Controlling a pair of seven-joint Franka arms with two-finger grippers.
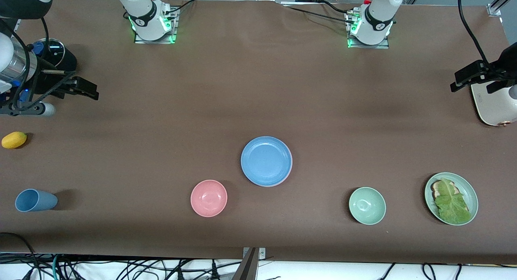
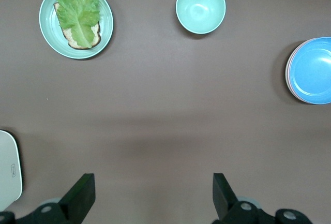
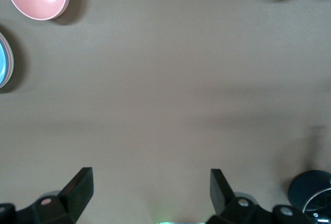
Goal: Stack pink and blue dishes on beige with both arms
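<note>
The blue dish (image 1: 266, 161) lies face up in the middle of the table, on top of a stack. In the left wrist view the blue dish (image 2: 312, 70) has a thin rim of the pink dish (image 2: 287, 76) showing under it. Whether the beige dish lies beneath them I cannot tell. My left gripper (image 1: 472, 81) (image 2: 153, 182) hangs open and empty over the left arm's end of the table, far from the stack. My right gripper (image 1: 87, 90) (image 3: 151, 178) hangs open and empty over the right arm's end.
A pink bowl (image 1: 209, 198) and a mint bowl (image 1: 367, 205) sit nearer the camera than the stack. A mint plate (image 1: 427, 195) carries bread and lettuce. A blue cup (image 1: 35, 200) lies on its side near a lemon (image 1: 14, 140). A white appliance (image 1: 494, 108) stands under the left gripper.
</note>
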